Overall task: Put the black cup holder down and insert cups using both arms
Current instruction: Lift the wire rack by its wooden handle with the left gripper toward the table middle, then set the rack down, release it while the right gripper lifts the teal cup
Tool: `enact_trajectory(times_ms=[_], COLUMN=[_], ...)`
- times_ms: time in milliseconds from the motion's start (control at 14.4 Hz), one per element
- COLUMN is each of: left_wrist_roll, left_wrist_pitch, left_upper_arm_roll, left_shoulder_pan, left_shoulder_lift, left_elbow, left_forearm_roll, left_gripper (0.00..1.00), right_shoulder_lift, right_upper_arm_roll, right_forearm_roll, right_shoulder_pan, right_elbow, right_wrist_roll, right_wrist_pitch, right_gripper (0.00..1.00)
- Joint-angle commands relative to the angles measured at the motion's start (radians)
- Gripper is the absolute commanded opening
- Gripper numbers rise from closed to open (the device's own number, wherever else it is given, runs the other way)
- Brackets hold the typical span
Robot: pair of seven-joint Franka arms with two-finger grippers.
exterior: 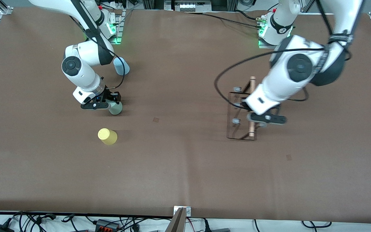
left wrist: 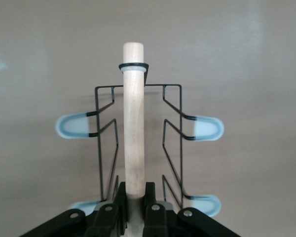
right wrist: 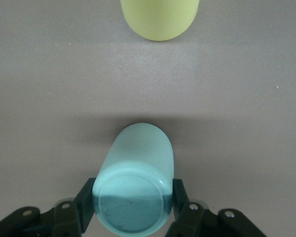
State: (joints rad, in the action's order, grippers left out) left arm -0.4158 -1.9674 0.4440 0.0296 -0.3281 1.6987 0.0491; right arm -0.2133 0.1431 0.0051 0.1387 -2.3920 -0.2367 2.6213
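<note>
The black cup holder point(exterior: 252, 130) is toward the left arm's end of the table. My left gripper point(exterior: 255, 118) is shut on its light wooden rod handle point(left wrist: 133, 123), with a finger on each side of the rod; grey-tipped pegs point(left wrist: 207, 128) stick out on both sides. My right gripper point(exterior: 111, 103) is shut on the pale green cup point(exterior: 117, 110), held bottom up point(right wrist: 136, 197) at table level. The yellow cup point(exterior: 107, 136) stands upside down, nearer to the front camera; it also shows in the right wrist view point(right wrist: 159, 19). The light blue cup point(exterior: 121, 66) lies farther from the camera, beside the right arm.
The brown table cover point(exterior: 179, 154) is bare between the two arms. A black cable point(exterior: 219, 80) loops from the left arm down beside the holder. A metal bracket point(exterior: 181, 211) sits at the table's front edge.
</note>
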Motion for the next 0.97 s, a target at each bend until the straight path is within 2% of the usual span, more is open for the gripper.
enact_trajectory(times_ms=[0, 347, 764, 903], left_wrist_roll=[-0.107, -0.250, -0.343, -0.360], left_wrist_pitch=[0.019, -0.047, -0.143, -0.180], left_upper_arm_roll=[0.002, -0.004, -0.002, -0.002], left_shoulder_pan=[0.068, 0.188, 0.262, 0.263], left_shoulder_lift=[-0.064, -0.135, -0.201, -0.213], left_elbow=[-0.082, -0.082, -0.082, -0.082], left_forearm_roll=[0.017, 0.020, 0.101, 0.103], left_gripper=[0.04, 0.04, 0.04, 0.04], right_shoulder_lift=[0.055, 0.162, 0.235, 0.241], right_upper_arm_roll=[-0.003, -0.010, -0.014, -0.016], right_forearm_roll=[0.004, 0.001, 0.001, 0.001], right_shoulder_pan=[-0.004, -0.057, -0.076, -0.076], right_elbow=[-0.010, 0.023, 0.082, 0.150], right_wrist_roll=[0.014, 0.063, 0.069, 0.069], right_wrist_pitch=[-0.012, -0.153, -0.240, -0.344], right_gripper=[0.12, 0.11, 0.11, 0.10])
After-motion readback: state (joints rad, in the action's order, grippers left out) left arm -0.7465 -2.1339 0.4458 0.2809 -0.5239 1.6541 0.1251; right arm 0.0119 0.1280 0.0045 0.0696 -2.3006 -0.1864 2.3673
